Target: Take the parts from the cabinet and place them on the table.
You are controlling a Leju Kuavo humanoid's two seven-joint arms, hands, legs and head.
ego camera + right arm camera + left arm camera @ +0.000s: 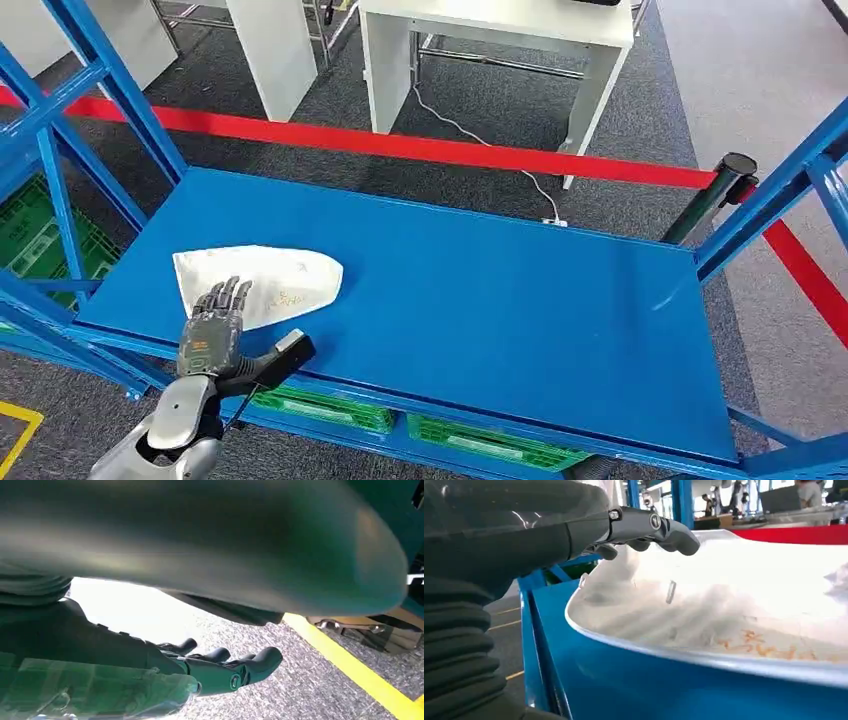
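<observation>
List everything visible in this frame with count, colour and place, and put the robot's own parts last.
white bag: one, white with faint orange print, on the left part of the blue shelf.
blue shelf: one, blue, centre of the head view, in a blue frame.
green crates: at least three, green, below and left of the shelf.
red barrier belt: one, red, behind the shelf, running to a black post.
white tables: two, white, on grey carpet beyond the belt.
yellow floor line: one, yellow, on the grey floor.
left hand: one, dark grey, fingers over the bag's near edge.
right hand: one, dark, hanging above the floor, holding nothing.
</observation>
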